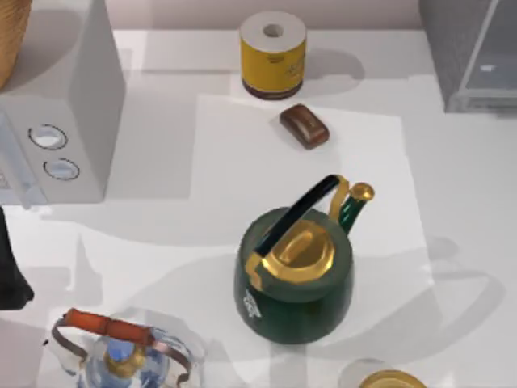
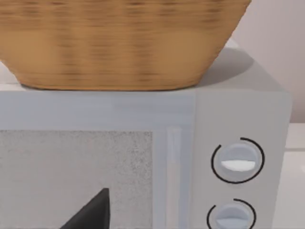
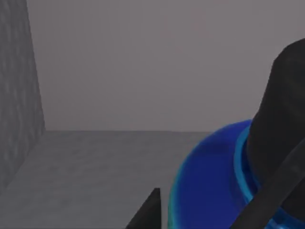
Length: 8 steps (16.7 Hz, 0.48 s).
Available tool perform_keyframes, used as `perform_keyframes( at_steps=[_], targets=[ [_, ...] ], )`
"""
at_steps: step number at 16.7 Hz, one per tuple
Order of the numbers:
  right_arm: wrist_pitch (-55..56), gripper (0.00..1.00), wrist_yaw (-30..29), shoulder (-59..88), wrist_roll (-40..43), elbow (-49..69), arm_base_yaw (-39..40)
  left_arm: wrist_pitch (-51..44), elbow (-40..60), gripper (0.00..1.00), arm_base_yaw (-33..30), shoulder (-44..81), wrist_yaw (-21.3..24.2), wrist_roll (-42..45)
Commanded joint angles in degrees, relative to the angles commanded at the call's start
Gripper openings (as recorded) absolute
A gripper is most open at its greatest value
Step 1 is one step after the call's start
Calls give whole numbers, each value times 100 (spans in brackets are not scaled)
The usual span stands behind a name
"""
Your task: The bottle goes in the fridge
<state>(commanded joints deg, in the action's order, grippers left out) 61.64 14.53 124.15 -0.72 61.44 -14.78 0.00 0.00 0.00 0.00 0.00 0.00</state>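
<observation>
Blue bottle (image 3: 214, 186) sits deep inside the grey fridge (image 3: 95, 162), pinched between my right claw's dark fingers (image 3: 281, 143), so I should lower it gently until it rests flat, then let go slowly.

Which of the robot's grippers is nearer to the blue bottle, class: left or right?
Right. In the right wrist view the blue bottle sits right against the right gripper's finger, inside a grey compartment. The left gripper faces the microwave at the table's left, away from the bottle.
</observation>
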Motion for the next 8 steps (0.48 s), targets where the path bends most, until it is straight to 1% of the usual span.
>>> perform_keyframes(
  at_steps=[8],
  targets=[
    [-960,1,-224,1039,3,2010,180,0,0,100,0,0,0,0]
  ],
)
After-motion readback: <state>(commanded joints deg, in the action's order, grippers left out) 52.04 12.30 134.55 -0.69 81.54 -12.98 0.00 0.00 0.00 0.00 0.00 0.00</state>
